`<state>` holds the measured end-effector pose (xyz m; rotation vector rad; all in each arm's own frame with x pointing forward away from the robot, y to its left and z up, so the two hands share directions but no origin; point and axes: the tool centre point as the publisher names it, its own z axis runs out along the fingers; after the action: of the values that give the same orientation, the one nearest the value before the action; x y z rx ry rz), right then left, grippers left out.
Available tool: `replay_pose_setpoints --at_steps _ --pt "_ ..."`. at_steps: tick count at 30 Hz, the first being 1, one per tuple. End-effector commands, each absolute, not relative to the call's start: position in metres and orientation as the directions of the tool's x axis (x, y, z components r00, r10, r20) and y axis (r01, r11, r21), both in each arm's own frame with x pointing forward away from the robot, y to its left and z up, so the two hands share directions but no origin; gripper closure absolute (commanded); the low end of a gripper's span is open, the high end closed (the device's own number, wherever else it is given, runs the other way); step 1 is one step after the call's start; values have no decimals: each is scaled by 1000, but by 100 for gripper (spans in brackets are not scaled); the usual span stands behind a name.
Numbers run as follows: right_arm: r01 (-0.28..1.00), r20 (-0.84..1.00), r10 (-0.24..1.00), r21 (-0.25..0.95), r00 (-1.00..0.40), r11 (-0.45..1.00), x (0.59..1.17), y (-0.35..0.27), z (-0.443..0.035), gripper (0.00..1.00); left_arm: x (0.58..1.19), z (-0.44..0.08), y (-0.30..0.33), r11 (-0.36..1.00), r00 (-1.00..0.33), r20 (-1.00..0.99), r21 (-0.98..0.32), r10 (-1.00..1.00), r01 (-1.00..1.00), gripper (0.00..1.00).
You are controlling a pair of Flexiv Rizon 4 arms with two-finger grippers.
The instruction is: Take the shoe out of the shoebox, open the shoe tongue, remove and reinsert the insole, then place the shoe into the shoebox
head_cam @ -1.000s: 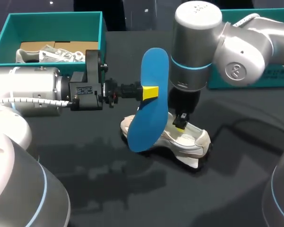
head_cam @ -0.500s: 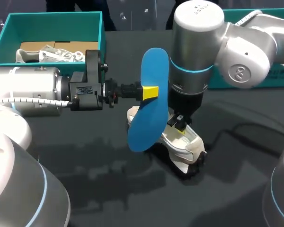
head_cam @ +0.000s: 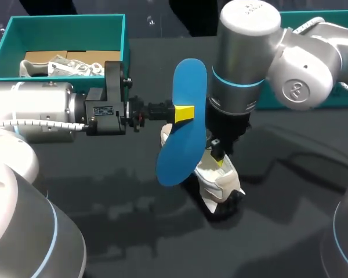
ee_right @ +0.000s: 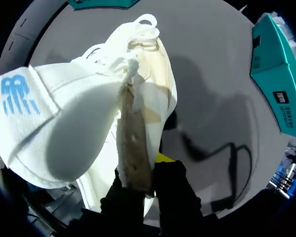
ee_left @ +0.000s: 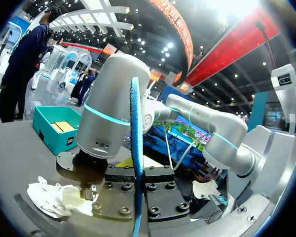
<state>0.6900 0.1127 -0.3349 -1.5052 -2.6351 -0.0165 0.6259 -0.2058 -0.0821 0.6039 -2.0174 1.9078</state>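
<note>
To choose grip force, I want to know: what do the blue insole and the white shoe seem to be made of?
The insole: likely foam, matte blue; thin, with a gentle curve while held upright. The shoe: seemingly white textile, matte; its upper folds and creases softly in the right wrist view.

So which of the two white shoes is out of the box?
The shoe on the table, gripped at its opening by the right end effector. The other shoe lies inside the teal shoebox at the far left.
</note>
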Motion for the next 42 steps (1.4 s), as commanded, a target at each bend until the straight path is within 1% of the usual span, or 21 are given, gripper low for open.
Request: replay_pose_setpoints --at_steps 1,4,10,16,20,27,35,42 --pt "928 103 925 -36 -365 370 680 112 -335 100 626 -83 -208 28 -867 489 -869 -98 -493 100" --pt "947 104 943 -32 -316 321 676 118 -335 100 626 -83 -208 28 -867 489 -869 -98 -493 100" --pt "961 117 956 -29 -269 274 672 123 -336 100 626 -83 -208 28 -867 489 -869 -98 -493 100" --pt "971 139 963 -34 -231 238 672 124 -348 100 626 -83 -208 28 -867 489 -869 -98 -493 100" --pt "981 170 969 -34 -181 189 671 122 -356 100 626 -83 -208 28 -867 489 -869 -98 -493 100" --pt "990 186 974 -33 -128 136 670 121 -362 100 626 -83 -208 28 -867 489 -869 -98 -493 100" --pt "993 212 970 -17 -114 121 671 124 -371 100 626 -83 -208 28 -867 489 -869 -98 -493 100" --pt "994 232 969 -33 -91 101 671 125 -385 100 626 -83 -208 28 -867 489 -869 -98 -493 100"
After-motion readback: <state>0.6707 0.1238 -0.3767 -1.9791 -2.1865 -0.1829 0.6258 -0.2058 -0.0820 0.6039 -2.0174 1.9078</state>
